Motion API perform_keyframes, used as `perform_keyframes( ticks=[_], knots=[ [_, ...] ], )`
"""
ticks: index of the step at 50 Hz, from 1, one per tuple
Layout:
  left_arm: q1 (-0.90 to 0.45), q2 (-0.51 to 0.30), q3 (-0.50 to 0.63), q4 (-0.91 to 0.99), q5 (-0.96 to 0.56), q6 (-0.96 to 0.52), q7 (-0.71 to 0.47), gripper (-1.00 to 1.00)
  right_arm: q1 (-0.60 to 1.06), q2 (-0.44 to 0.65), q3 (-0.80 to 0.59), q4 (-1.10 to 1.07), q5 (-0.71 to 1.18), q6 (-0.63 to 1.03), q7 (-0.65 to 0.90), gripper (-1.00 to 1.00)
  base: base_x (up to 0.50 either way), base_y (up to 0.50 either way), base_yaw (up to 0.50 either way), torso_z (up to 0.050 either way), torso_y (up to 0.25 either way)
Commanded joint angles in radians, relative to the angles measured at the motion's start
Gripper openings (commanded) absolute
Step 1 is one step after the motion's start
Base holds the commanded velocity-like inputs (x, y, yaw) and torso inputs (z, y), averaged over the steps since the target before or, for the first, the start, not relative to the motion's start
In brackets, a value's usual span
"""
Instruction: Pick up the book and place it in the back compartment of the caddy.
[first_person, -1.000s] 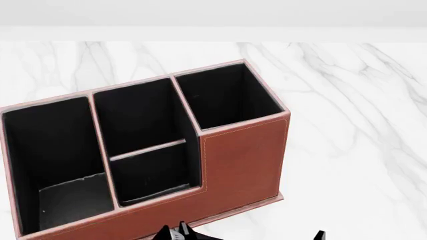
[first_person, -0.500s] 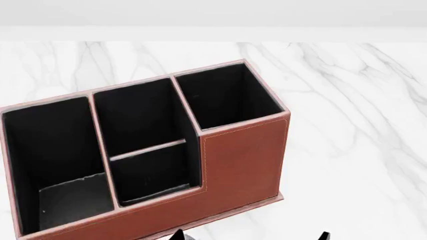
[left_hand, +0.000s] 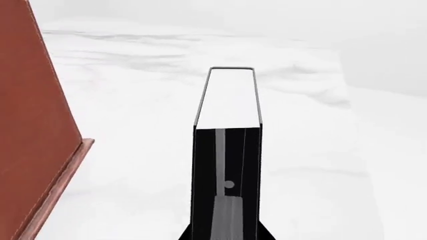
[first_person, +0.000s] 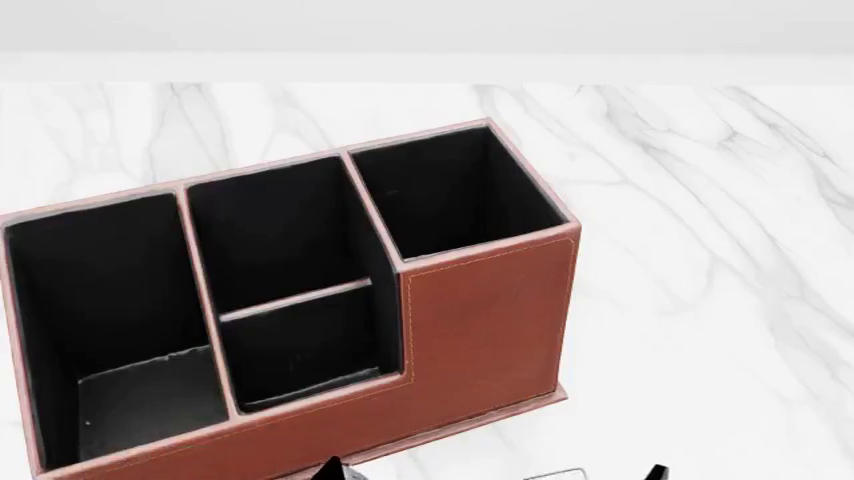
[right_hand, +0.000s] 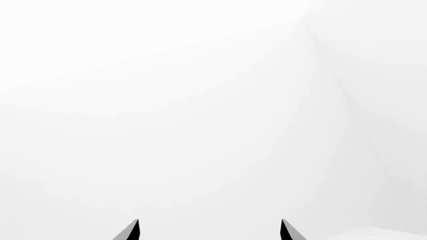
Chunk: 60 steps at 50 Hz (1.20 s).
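Note:
The book (left_hand: 227, 165) has a black cover and white page edges, and my left gripper (left_hand: 225, 236) is shut on it, holding it beside the caddy's outer wall (left_hand: 33, 125). In the head view only a thin pale outline of the book (first_person: 555, 473) shows at the bottom edge, in front of the reddish-brown caddy (first_person: 487, 320). The back compartment (first_person: 310, 350), a narrow black-lined slot behind the low wall, holds nothing. My right gripper (right_hand: 210, 231) is open with nothing between its fingers; one fingertip (first_person: 654, 471) shows in the head view.
The caddy stands on a white marble table (first_person: 721, 250) that stretches to the right and behind it. A tall square cell (first_person: 454, 190) and a long cell (first_person: 107, 310) flank the middle cells. A pale wall runs behind the table.
The book's pale outline has come into the head view at its bottom edge. The dark gripper tip at bottom left has shifted a little. The caddy has not moved.

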Motion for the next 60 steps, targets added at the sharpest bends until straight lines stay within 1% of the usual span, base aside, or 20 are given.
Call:
perform_keyframes(
  ticks=[1,2,10,21,32,41,51,55,60],
  knots=[
    [0.017,-0.101,-0.023,0.174,-0.031,-0.083,-0.070,-1.00,-0.004,0.000,0.003,-0.003,0.001,-0.002,0.000,1.00,0.00,0.00,0.00,0.000,0.000],
    [0.024,-0.117,-0.026,0.207,-0.033,-0.090,-0.082,-1.00,-0.003,-0.001,0.003,-0.002,0.001,-0.002,0.000,1.00,0.00,0.00,0.00,0.000,0.000],
    [0.029,-0.166,-0.039,0.292,-0.049,-0.126,-0.109,-1.00,-0.002,-0.002,0.003,-0.001,-0.003,0.001,0.000,1.00,0.00,0.00,0.00,0.000,0.000],
    [0.035,-0.260,-0.051,0.481,-0.063,-0.223,-0.187,-1.00,-0.002,-0.004,0.004,0.001,-0.001,-0.001,-0.002,1.00,0.00,0.00,0.00,0.000,0.001],
    [0.028,-0.352,-0.062,0.690,-0.048,-0.327,-0.296,-1.00,0.004,-0.007,0.003,0.008,-0.006,0.005,-0.003,1.00,0.00,0.00,0.00,0.000,0.001],
    [0.011,-0.390,-0.065,0.783,-0.052,-0.391,-0.330,-1.00,0.011,-0.009,0.001,0.016,-0.010,0.010,-0.004,1.00,0.00,0.00,0.00,0.000,0.001],
    [-0.038,-0.442,-0.061,0.891,-0.055,-0.509,-0.366,-1.00,0.009,-0.008,0.000,0.014,-0.011,0.008,-0.003,1.00,0.00,0.00,0.00,0.000,0.001],
    [-0.053,-0.479,-0.081,0.955,-0.088,-0.555,-0.375,-1.00,0.010,-0.009,-0.002,0.017,-0.013,0.009,-0.004,1.00,0.00,0.00,0.00,0.000,0.003],
    [-0.065,-0.497,-0.094,0.983,-0.103,-0.576,-0.381,-1.00,0.011,-0.011,-0.004,0.018,-0.021,0.013,-0.002,1.00,0.00,0.00,0.00,0.000,0.000]
  ],
)
